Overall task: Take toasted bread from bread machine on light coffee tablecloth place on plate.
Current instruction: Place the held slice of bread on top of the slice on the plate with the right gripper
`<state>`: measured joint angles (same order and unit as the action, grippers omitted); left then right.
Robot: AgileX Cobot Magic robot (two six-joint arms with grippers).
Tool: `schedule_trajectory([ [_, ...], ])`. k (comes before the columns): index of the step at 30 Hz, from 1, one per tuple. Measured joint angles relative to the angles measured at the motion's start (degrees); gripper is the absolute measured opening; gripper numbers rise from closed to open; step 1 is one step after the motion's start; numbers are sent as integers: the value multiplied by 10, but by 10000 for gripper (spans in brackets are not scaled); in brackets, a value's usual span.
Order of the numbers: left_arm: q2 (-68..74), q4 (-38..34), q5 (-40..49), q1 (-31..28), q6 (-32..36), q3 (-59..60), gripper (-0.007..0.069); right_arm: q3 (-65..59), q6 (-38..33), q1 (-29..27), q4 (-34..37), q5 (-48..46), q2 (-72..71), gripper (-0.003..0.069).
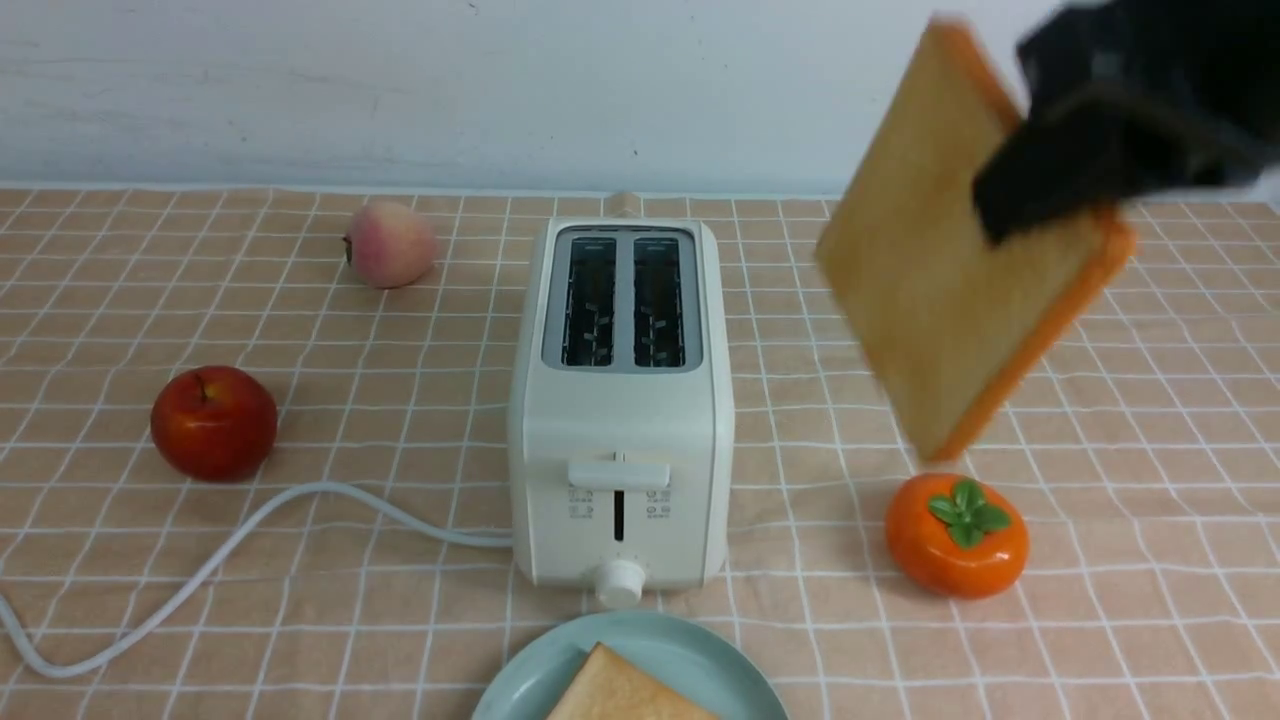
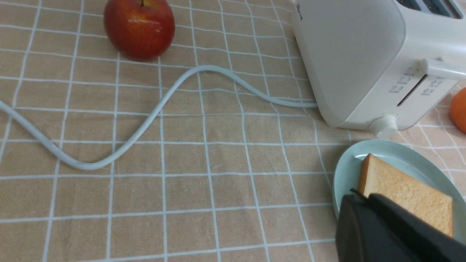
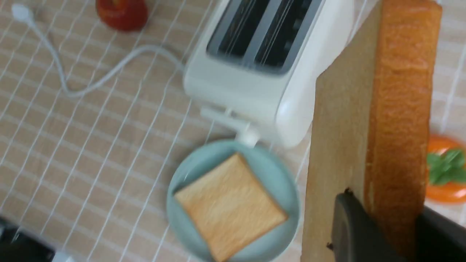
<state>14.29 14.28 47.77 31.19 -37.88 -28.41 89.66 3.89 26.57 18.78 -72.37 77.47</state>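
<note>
Front: my right hand (image 1: pixel 1040 190) grips a slice (image 1: pixel 930 300) aloft, right of the toaster (image 1: pixel 620 420)

Left wrist: my left hand (image 2: pixel 364 214), closed, hangs by the plate (image 2: pixel 346 171) bearing the other slice (image 2: pixel 404 189)

Right wrist: both slots are bare, so I judge this the last carry; next comes a swing over the plate, laying it flat

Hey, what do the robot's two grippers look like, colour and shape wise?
Both are plain matte black. The left gripper shows as flat, wedge-shaped fingers with smooth faces and narrow tips. The right gripper has the same flat black fingers, and the body behind it is a dark, blurred block. No cables, markings or labels show on either.
</note>
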Motion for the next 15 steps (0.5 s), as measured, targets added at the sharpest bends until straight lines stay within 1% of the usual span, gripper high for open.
schedule_trajectory([
  [1,0,1,-2,0,0,0,-14,-44,-4,0,31,1,-1,99],
  [2,0,1,-3,0,0,0,-14,-52,-7,0,31,2,-1,99],
  [3,0,6,-6,0,0,0,-14,-130,-31,0,90,10,2,99],
  [4,0,11,-8,0,0,0,-14,-162,-48,0,120,28,6,99],
  [7,0,28,-8,0,0,0,-14,-253,-138,1,244,111,24,99],
  [8,0,28,-8,0,0,0,-14,-263,-152,1,252,117,25,99],
  [9,0,35,-8,0,0,0,-14,-299,-204,1,317,165,41,99],
  [12,0,39,-8,0,0,0,-14,-341,-290,1,426,224,79,99],
  [14,0,39,-8,0,0,0,-14,-349,-329,1,476,233,109,99],
  [15,0,40,-8,0,0,0,-14,-350,-329,1,481,233,109,99],
])
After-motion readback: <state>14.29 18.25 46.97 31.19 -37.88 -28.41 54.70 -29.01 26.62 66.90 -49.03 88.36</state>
